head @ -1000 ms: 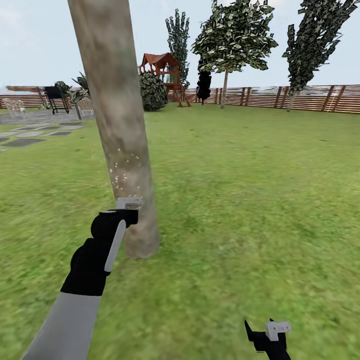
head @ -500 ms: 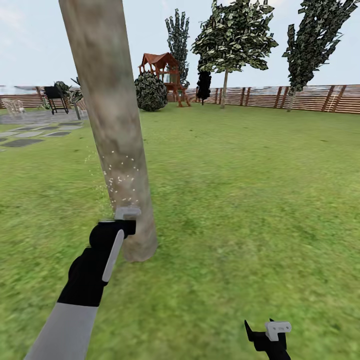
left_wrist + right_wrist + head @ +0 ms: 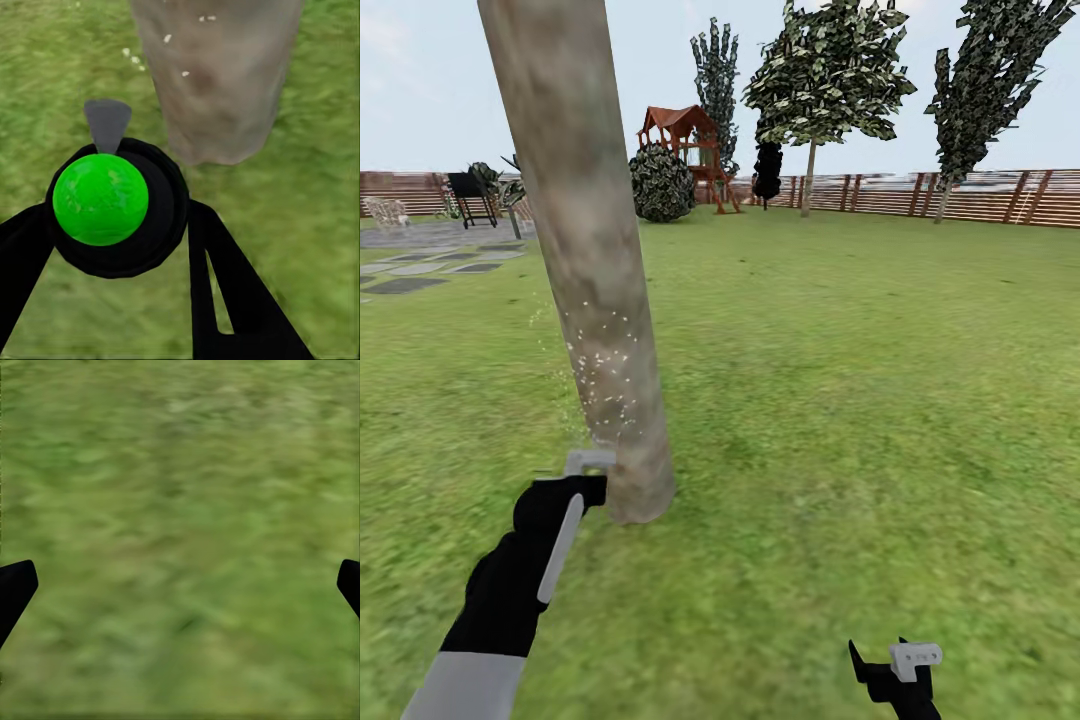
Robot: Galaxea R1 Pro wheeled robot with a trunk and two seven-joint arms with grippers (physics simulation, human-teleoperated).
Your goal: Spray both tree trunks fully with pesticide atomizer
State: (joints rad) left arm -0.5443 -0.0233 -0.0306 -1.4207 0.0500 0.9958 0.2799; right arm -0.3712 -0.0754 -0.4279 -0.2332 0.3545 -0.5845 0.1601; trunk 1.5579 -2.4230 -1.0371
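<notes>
My left gripper (image 3: 586,482) is low beside the base of the thick grey-beige tree trunk (image 3: 585,250), almost touching it. In the left wrist view the left gripper (image 3: 116,221) is shut on the pesticide atomizer (image 3: 101,199), a black round body with a bright green top. Its grey nozzle (image 3: 107,124) points toward the tree trunk (image 3: 217,75). White spray specks (image 3: 605,365) dot the trunk's lower part. My right gripper (image 3: 892,682) hangs low at the right over grass. It is open, with its fingertips (image 3: 15,589) wide apart and nothing between them.
Green lawn (image 3: 840,400) spreads all around. Far off stand three leafy trees (image 3: 830,70), a round bush (image 3: 663,185), a red playhouse (image 3: 685,130) and a slatted wooden fence (image 3: 960,195). Grey paving with stepping stones (image 3: 420,265), a black grill (image 3: 472,190) and a chair lie far left.
My left arm has dropped, carrying the atomizer down along the trunk toward its base. The spray specks on the trunk have spread. The view shifted slightly at first. The right gripper is unmoved.
</notes>
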